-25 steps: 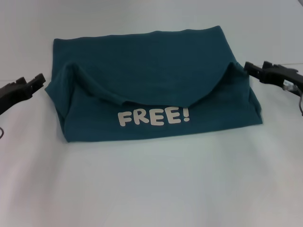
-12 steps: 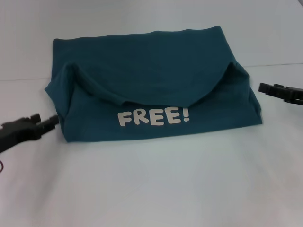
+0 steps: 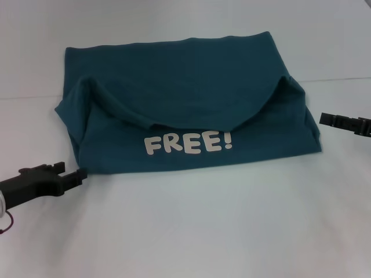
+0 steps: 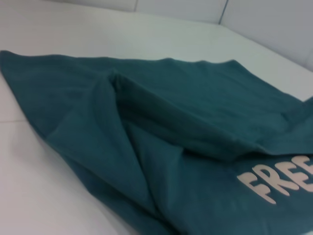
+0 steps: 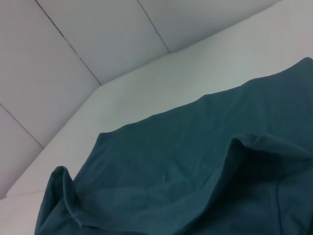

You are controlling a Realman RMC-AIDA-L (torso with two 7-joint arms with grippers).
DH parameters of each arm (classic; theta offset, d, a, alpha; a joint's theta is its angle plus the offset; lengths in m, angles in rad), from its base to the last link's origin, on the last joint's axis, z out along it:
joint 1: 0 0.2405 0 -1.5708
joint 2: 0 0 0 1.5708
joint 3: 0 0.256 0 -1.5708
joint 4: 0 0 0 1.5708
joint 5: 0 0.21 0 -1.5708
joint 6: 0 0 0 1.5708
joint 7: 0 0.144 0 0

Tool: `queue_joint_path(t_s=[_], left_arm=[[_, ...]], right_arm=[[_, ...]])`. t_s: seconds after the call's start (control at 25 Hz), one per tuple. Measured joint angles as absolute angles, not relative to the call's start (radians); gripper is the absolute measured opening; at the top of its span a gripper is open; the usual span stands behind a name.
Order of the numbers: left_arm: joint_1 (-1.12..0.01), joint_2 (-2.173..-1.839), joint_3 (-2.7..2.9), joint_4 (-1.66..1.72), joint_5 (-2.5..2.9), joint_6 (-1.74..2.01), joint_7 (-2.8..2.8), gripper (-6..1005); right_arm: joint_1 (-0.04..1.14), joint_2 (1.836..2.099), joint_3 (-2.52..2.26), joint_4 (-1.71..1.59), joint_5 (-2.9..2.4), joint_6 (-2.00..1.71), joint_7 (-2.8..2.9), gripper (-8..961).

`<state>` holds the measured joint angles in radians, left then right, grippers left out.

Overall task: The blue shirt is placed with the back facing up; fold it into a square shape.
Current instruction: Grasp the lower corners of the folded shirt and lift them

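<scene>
low at the left edge of the head view, the left gripper [image 3: 81, 174] lies close over the white table [image 3: 203, 231], its dark fingertips right at the near left corner of the blue shirt [image 3: 185, 104]; whether they touch the cloth i cannot tell, but the fingers are parted, since they show as two dark tips with a gap between. nothing shows as lifted or pinched there. across the table, the right gripper [image 3: 324, 119] pokes in from the right edge, near the shirt's right side but apart from it, with bare white surface between; its opening is unclear, and it carries nothing visible. the shirt lies in the middle of the table, partly folded, the far part showing plain fabric and the near part turned over so that white "free!" lettering [image 3: 188, 142] faces up, with a curved folded edge sagging just above the letters. the left wrist view shows the shirt [image 4: 161, 147] close up, its layered folds and the start of the lettering [image 4: 279, 183], but no fingers. the right wrist view shows only plain teal fabric [image 5: 195, 171] with raised folded ridges, plus the seamed wall panels [image 5: 98, 44] behind the table, which the head view leaves out.
</scene>
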<state>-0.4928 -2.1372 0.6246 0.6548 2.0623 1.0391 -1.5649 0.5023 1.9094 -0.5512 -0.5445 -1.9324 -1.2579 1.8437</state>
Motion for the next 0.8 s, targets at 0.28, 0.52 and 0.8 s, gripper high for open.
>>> queue_joint_path(t_s=[0.28,0.52,0.8], left_arm=[[-0.505,-2.154,0.658,0.653,2.065,0.98,-1.554,631],[-0.516,-2.16,0.694,0.652,2.065,0.934,-1.554,629],[-0.528,-2.159,0.707,0.648,2.066,0.906,-1.556,628]], right_arm=[[0.506,1.912,-0.553,-0.545,-1.933,-1.255,1.844,675],[0.512,1.911,-0.554,-0.545,-1.933,-1.257,1.857,676],[0.512,1.91,-0.551,-0.546,-1.933,-1.253,1.859,676]])
